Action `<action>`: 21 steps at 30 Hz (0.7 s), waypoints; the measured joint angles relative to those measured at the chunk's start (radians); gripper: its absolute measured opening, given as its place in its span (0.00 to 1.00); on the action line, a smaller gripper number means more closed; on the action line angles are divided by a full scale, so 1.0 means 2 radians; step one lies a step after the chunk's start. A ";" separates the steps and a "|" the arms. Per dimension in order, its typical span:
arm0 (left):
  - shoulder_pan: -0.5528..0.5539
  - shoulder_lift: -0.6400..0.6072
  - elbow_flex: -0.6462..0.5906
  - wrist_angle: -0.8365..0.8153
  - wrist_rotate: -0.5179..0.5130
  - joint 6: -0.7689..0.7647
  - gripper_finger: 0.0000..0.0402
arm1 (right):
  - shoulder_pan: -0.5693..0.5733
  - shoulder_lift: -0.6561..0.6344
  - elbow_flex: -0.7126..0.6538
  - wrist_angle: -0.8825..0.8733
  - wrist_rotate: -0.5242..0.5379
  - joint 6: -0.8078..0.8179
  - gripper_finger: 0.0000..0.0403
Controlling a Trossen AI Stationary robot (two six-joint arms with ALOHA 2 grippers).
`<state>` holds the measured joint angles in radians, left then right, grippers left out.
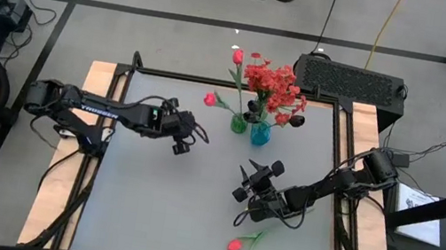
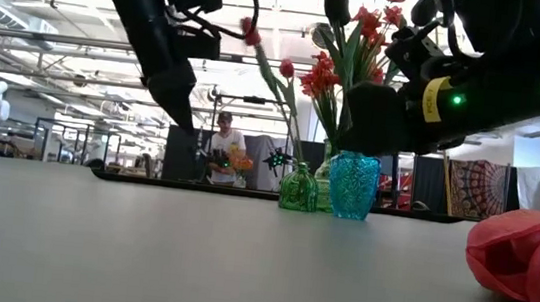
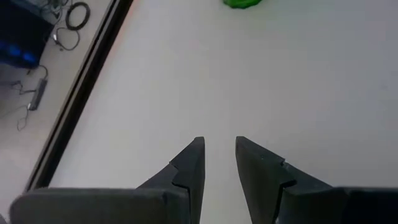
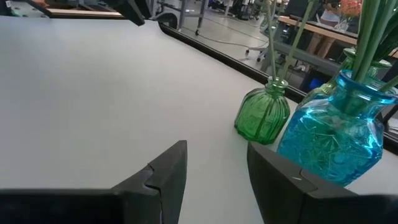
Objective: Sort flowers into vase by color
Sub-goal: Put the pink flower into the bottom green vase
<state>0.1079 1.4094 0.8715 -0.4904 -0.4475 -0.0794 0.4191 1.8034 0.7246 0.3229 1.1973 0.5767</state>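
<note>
Evidently one tulip (image 1: 234, 245) lies unsorted near the table's front edge, well apart from the vases (image 1: 249, 128). Right gripper (image 1: 258, 177) hovers between them, fingers apart and empty, facing the vases; left gripper (image 1: 188, 137) moves, likewise parted.

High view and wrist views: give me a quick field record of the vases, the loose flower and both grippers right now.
green vase: upright at table's far edge, pinkish-red tulips in it
blue vase: upright beside the green one, red blossoms in it
loose tulip: lying on the table's near side, not in a vase
left gripper: open, empty, left of the vases
right gripper: open, empty, between vases and loose tulip
</note>
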 joint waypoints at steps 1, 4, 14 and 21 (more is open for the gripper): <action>-0.006 0.000 0.000 0.000 -0.002 -0.007 0.24 | 0.001 0.000 0.000 0.000 0.000 -0.005 0.40; -0.024 0.000 0.000 0.000 -0.004 -0.027 0.24 | 0.004 0.000 0.000 0.000 0.000 -0.024 0.40; -0.099 0.000 0.000 0.010 -0.013 -0.063 0.24 | 0.019 -0.020 0.000 -0.012 0.000 -0.050 0.40; -0.143 0.000 0.000 0.057 -0.015 -0.062 0.24 | 0.024 -0.080 0.000 -0.081 -0.099 -0.055 0.40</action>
<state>-0.1785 1.4094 0.8715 -0.3766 -0.4782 -0.2042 0.4667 1.6430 0.7242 0.1616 0.9999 0.4667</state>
